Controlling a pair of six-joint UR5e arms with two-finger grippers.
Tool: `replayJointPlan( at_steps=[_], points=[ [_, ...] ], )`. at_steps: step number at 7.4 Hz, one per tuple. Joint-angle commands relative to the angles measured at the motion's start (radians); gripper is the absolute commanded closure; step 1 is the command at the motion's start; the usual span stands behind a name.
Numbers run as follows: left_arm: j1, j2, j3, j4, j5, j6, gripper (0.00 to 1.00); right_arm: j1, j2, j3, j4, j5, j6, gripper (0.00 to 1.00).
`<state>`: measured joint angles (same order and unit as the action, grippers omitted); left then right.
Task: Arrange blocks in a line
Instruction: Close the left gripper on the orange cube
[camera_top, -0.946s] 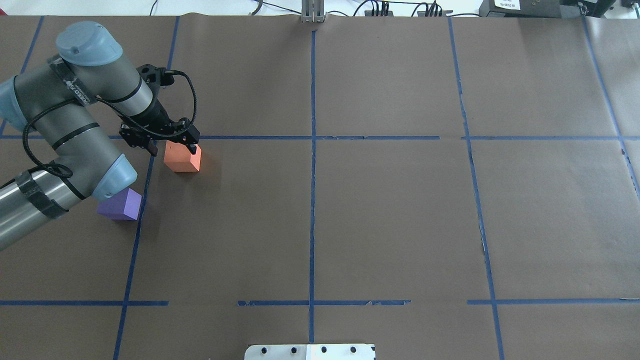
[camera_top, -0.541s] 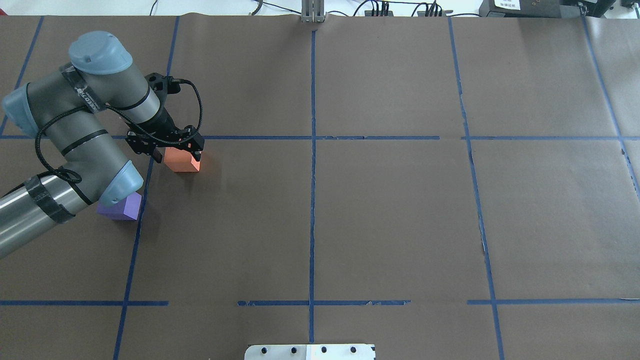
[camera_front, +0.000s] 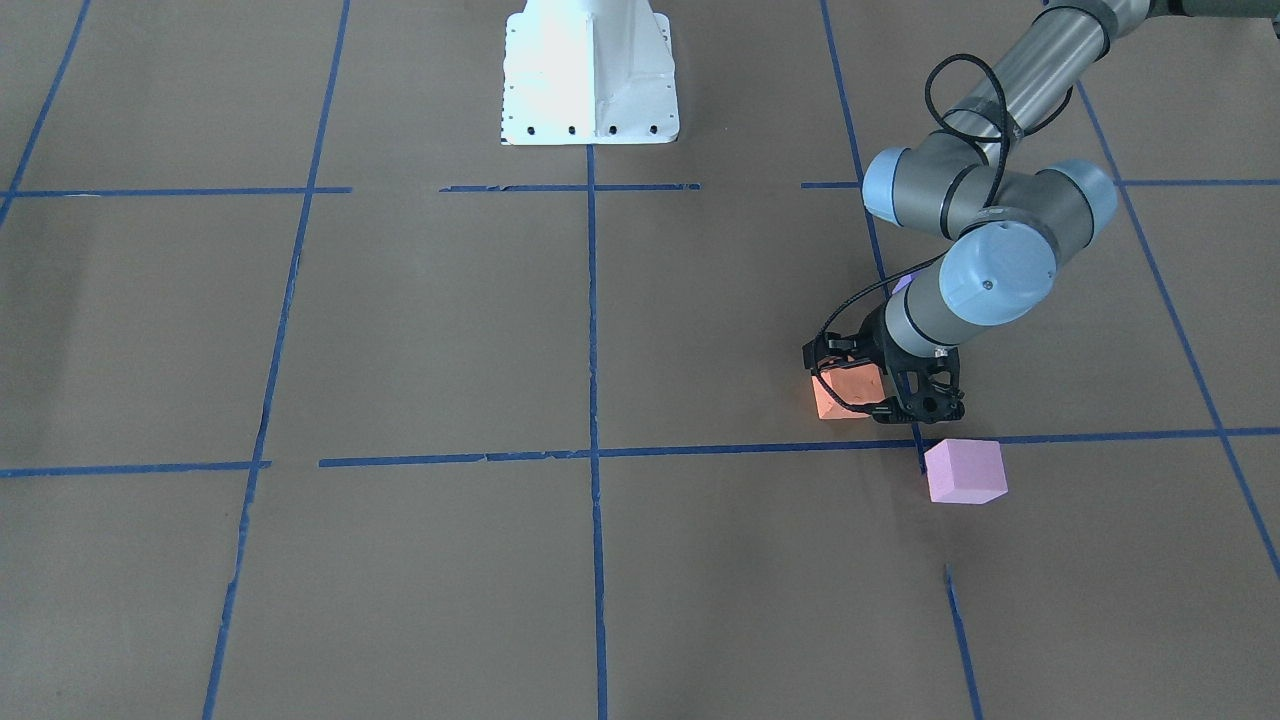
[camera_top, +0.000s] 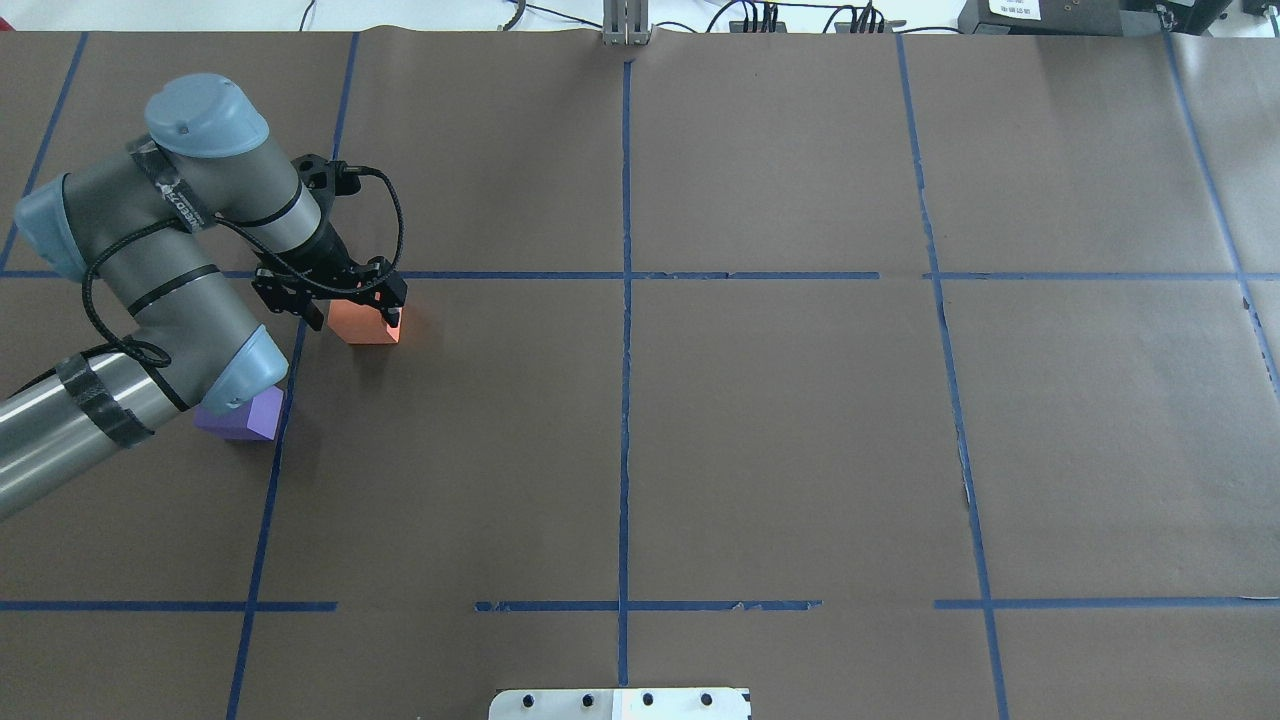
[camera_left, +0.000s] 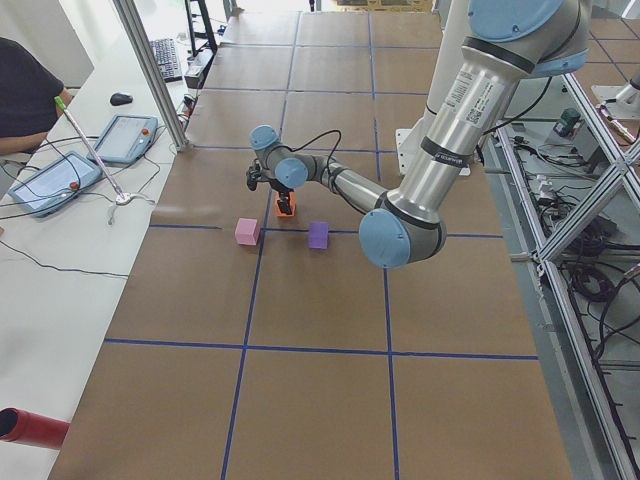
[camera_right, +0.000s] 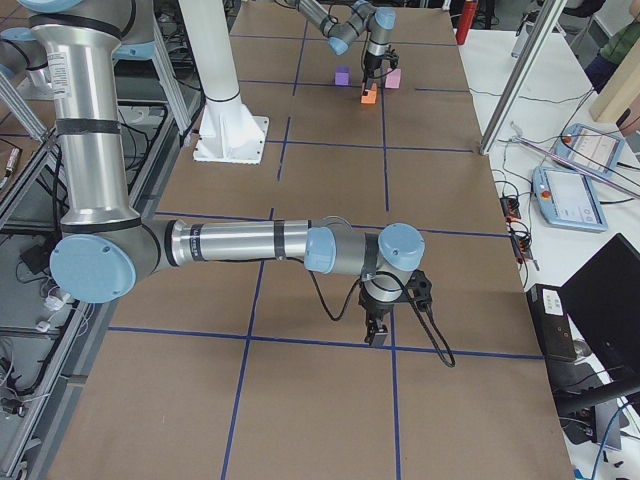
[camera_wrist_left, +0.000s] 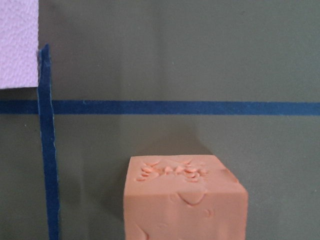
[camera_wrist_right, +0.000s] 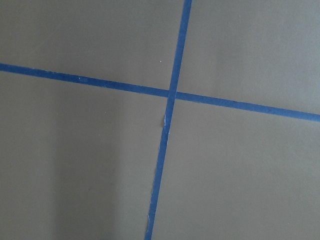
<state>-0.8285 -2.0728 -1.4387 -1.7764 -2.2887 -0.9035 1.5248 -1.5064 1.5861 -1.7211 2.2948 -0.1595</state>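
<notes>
The left tool (camera_top: 353, 318) is low over the table (camera_top: 800, 450) with its jaws spread on either side of the orange block (camera_top: 362, 332). No clench is evident, so I judge it released, about to grip. The right tool (camera_right: 378, 330) hangs over bare paper well away from the blocks. Whether it is released or clenched cannot be told.

Position of work: the orange block sits just on the robot's side of a blue tape line (camera_top: 700, 275). The pink block (camera_front: 965, 470) lies near it across that line, and the purple block (camera_top: 248, 415) lies nearer the robot, partly under the arm's wrist joint. The orange block looks offset from a line through the other two.

Hazards, as judgements:
- If one finger meets the block before the other, the cube may twist or skid on the paper.
- An over-firm clench may crush the foam, and the cube could then come out crooked on release.
- The wrist joint overhangs the purple block (clearance not readable), so a low swing could nudge it.
- The pink block is close to the tool's far side, and a sideways carry could clip it.

Materials: all three blocks are matte, square-edged cubes of like size. The orange block's top face shows small dents and pitting, which suggests soft foam. The table wears creased brown paper marked with a grid of tape.
</notes>
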Motion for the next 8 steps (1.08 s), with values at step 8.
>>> replayJointPlan(
  at_steps=[8],
  points=[
    [0.0,-0.027,0.058,-0.04,0.006,-0.002,0.11,0.0,0.0,0.0,0.0,0.0,0.0,0.0]
  ],
)
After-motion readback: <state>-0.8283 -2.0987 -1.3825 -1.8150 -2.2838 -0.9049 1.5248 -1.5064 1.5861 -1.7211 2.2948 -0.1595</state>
